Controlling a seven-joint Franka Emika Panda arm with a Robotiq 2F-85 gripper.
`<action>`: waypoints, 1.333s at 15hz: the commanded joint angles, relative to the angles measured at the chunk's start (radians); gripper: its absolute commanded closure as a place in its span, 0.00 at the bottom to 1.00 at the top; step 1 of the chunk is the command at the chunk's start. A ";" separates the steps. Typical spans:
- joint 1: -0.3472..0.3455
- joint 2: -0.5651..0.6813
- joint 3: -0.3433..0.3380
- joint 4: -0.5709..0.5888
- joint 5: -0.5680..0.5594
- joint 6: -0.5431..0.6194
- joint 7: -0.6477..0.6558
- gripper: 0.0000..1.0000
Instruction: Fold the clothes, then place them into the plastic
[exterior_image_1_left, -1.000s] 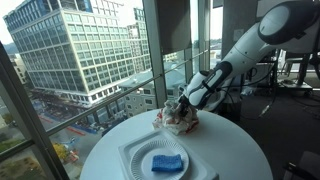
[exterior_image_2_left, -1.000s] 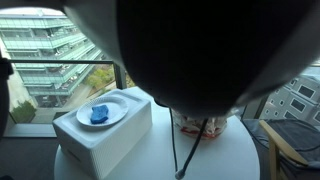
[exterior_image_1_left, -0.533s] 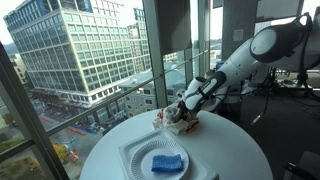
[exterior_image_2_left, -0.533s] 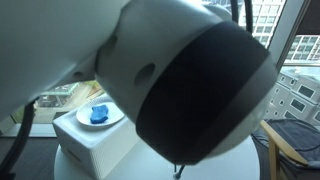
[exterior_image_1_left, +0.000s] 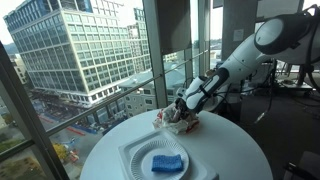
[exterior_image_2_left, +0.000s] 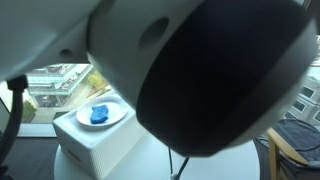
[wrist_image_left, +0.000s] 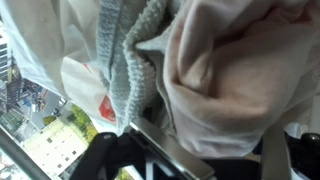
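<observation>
Blue sponge (exterior_image_1_left: 167, 162) on white tray (exterior_image_1_left: 133, 152), round table (exterior_image_1_left: 232, 150)

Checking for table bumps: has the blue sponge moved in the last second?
No. In an exterior view the blue sponge sits mid white tray as before, unchanged against the edge of the round table.

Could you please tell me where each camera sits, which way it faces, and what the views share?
In an exterior view: across the table, facing the windows; the arm reaches in from the right, gripper at the clothes.
In an exterior view: beside the table, facing a window; the arm, right at the lens, blocks most of it.
Wrist view: pressed close to the clothes; dark gripper parts along the bottom edge.
Shared: both exterior views show the blue sponge.
</observation>
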 joint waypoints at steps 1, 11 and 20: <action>-0.041 -0.108 0.007 -0.156 -0.004 0.092 -0.024 0.00; 0.007 -0.318 -0.160 -0.476 -0.004 0.160 0.144 0.00; 0.248 -0.545 -0.436 -0.800 0.076 0.135 0.469 0.00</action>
